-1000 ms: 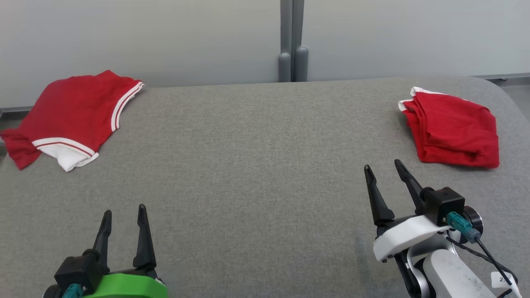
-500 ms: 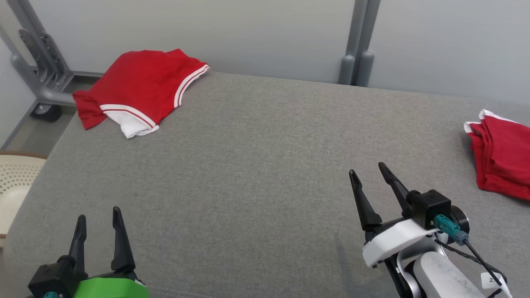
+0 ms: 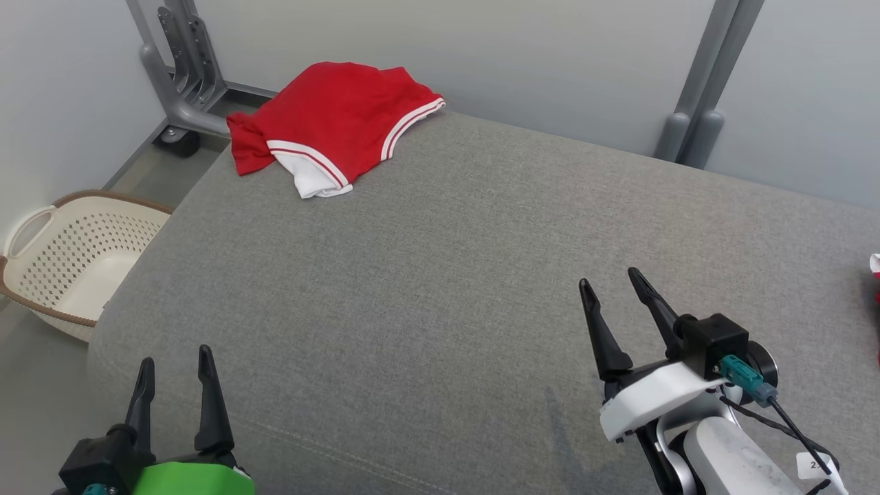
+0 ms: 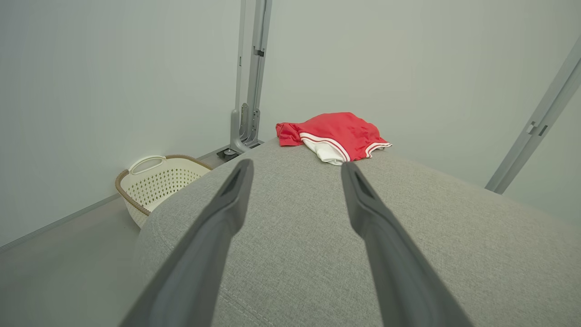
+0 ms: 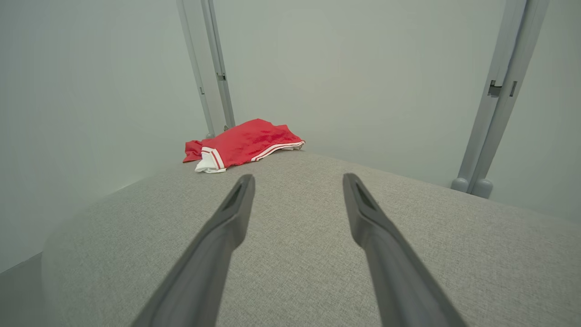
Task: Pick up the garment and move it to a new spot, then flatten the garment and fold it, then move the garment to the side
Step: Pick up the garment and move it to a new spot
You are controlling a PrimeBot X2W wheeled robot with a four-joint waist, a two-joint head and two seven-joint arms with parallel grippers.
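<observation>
On grey cushion [image 3: 440, 275], garment [image 3: 337, 117], pale walls [image 3: 550, 55]

We find the head view set high, looking forward and down over the grey bench [image 3: 440, 289] toward its far left corner. The left wrist view sits low at the near edge, facing along the left tool [image 4: 296, 163] to that corner; the right wrist view likewise along the right tool [image 5: 297, 176], further right. All three share the red garment [image 3: 330, 110]
</observation>
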